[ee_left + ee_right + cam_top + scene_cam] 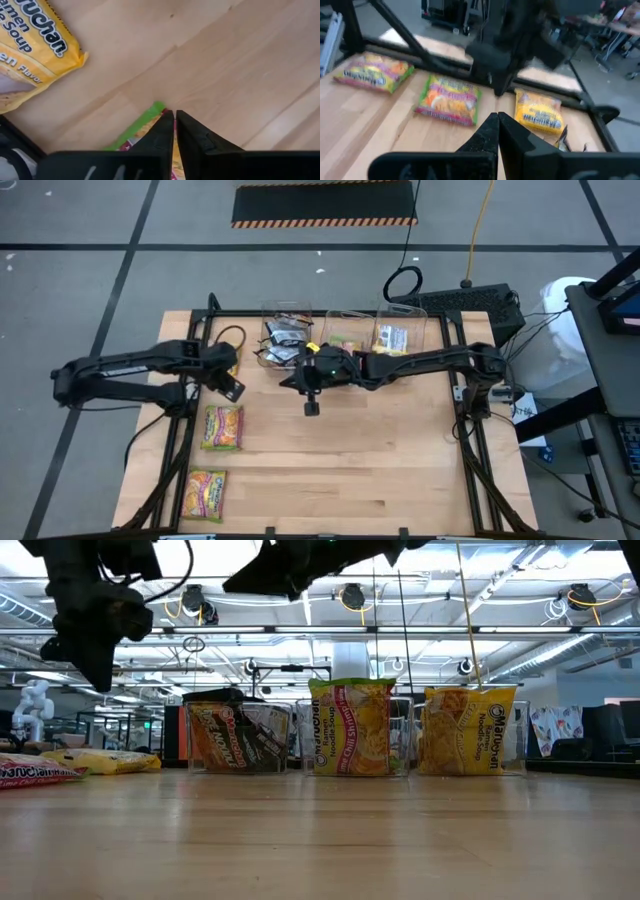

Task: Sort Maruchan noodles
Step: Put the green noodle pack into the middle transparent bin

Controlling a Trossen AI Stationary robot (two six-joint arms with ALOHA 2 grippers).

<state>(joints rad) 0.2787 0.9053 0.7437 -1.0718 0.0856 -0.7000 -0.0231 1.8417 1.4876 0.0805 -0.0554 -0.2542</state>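
Two lime-green and pink packets [222, 428] [207, 492] lie flat on the table's left side, and a yellow packet [35, 45] lies flat just beyond them, near the left arm. My left gripper [232, 388] hangs shut above the table [100, 665], over the far end of the nearer-to-bins green packet [135, 131]. My right gripper [311, 406] is shut and empty, raised over the table's middle, pointing toward the left side. More packets stand in three clear bins: black ones [240, 735], green [352, 728], yellow [468, 730].
The three clear bins [287, 330] [345, 330] [402, 328] stand in a row along the table's far edge. A dark frame rail [190, 430] runs along the table's left side beside the packets. Bare wood [380, 460] fills the middle and right of the table.
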